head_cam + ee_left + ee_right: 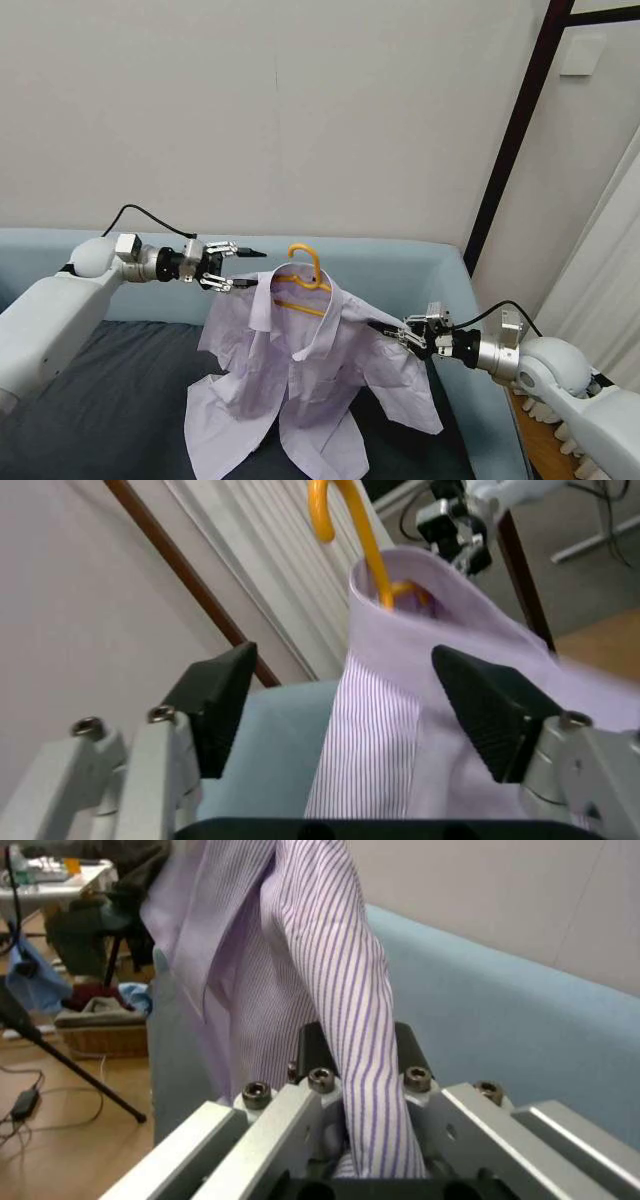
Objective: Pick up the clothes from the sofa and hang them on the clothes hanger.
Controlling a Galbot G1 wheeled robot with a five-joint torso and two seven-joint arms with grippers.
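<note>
Right gripper is clamping one shoulder of the single lilac striped shirt. Left gripper is hovering at the opposite shoulder, fingers spread apart. Between them the shirt is hanging on one yellow hanger, hook pointing up, collar uppermost, body running downward, hem reaching toward the sofa beneath.
</note>
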